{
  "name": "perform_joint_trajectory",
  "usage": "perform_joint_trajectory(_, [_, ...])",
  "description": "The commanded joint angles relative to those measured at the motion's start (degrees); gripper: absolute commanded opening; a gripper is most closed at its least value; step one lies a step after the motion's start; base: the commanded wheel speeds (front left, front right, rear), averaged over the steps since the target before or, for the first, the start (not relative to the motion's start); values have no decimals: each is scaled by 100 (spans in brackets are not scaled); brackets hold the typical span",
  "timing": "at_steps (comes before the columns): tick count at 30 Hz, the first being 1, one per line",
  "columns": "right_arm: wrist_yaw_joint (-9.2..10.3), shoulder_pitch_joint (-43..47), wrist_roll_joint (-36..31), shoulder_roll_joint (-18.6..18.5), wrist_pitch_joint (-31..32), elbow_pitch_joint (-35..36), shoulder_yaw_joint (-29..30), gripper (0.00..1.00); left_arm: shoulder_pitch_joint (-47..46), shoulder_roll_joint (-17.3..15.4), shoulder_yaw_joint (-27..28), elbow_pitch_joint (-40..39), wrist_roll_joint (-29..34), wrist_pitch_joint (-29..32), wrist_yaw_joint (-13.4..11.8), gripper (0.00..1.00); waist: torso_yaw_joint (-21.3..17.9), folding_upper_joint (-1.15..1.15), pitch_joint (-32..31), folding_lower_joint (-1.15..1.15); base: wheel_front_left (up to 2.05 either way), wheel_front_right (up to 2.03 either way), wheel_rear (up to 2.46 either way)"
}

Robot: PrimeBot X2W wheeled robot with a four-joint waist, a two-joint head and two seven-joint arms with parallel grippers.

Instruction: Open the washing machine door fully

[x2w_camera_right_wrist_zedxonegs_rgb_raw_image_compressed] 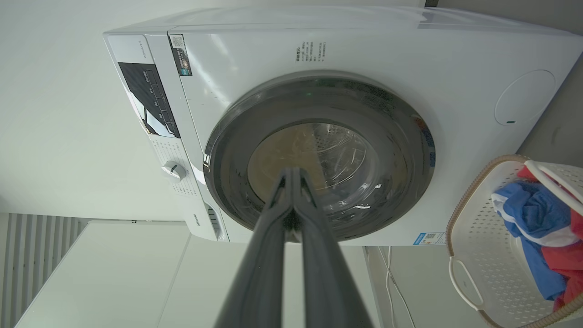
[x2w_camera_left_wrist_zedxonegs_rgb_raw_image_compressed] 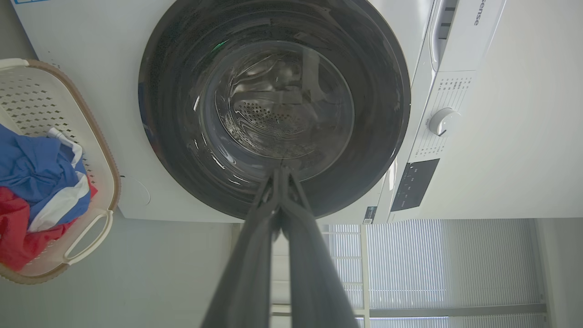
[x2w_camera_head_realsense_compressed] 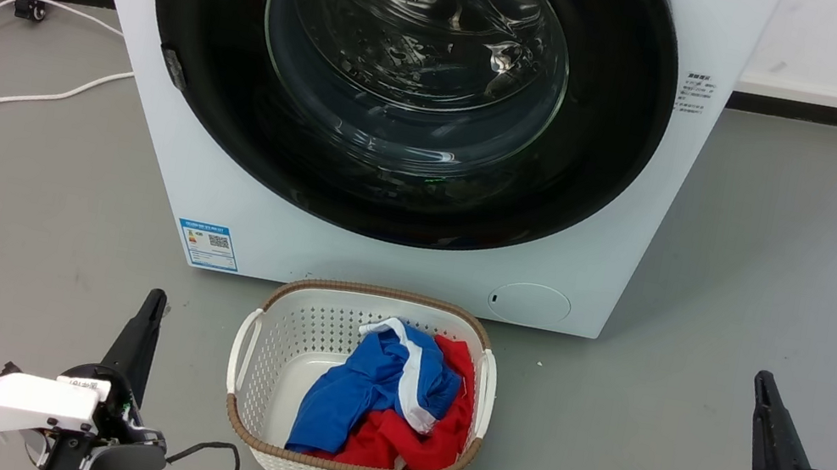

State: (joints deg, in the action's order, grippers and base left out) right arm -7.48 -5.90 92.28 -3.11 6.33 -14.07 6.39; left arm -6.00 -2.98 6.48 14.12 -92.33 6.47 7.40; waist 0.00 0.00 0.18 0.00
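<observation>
Status: washing machine door (x2w_camera_head_realsense_compressed: pixel 411 79) is shut, flush w/ front of washing machine (x2w_camera_head_realsense_compressed: pixel 378 271). Task not started.

L gripper (x2w_camera_head_realsense_compressed: pixel 152 304): fingers pressed together, nothing held. Door is fwd, up and to its right, well apart.
R gripper (x2w_camera_head_realsense_compressed: pixel 763 392): likewise pinched closed, empty. Door is fwd, up and to its left, well apart.
Laundry basket (x2w_camera_head_realsense_compressed: pixel 382 295) sits between the two grippers, fwd of both, just beside the machine front below the door. Prob. clear of the swing, but check.

Handling (est.):
- Door is rigid and fairly heavy: glass bowl in a glossy black ring.
- Ring face is slick, pads would prob. slip. Don't pinch or knock the glass.
- Latch likely needs one firm tug, then door swings free on the hinge.
- Take it at the ring's outer edge, opp. the hinge. Hook a finger behind the rim rather than squeeze.
- Small grey tab (x2w_camera_head_realsense_compressed: pixel 174 69) on the ring edge, L gripper's side. Can't tell if it's catch or hinge, so confirm before picking an arm.
</observation>
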Motion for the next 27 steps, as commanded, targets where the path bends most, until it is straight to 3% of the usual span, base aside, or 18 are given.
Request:
perform_joint_trajectory(1, [-2, -68, -11, 23, 13, -7, 8, 0, -50, 13, 20, 0, 30, 14, 17, 0, 0, 0, 0, 0, 0, 0, 0])
perform_joint_trajectory(27, [-2, -68, -19, 26, 21, -7, 14, 0, -50, 13, 21, 0, 27, 15, 17, 0, 0, 0, 0, 0, 0, 0, 0])
